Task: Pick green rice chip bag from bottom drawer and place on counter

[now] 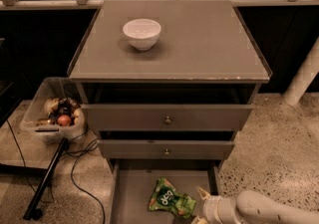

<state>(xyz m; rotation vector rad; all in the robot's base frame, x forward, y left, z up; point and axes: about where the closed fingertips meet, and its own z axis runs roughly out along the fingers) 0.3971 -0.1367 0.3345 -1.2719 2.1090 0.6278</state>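
The bottom drawer (130,195) stood pulled out, and the green chip bag (169,201) lay flat on its floor toward the right side, well below the bench (209,44) it was meant for. The hand (199,207) sat low at the drawer's right front corner, just beside the bag's right end. Its two pale fingertips (202,193) were apart and held nothing, so the grasp looked not yet made. The arm (269,211) reached in from the right near the floor, probably to come at the bag beneath the fronts of the two upper drawers (167,118). On the bench a white bowl (142,33) stood toward the left rear, and the bare surface to its right seemed the likely spot for the bag.
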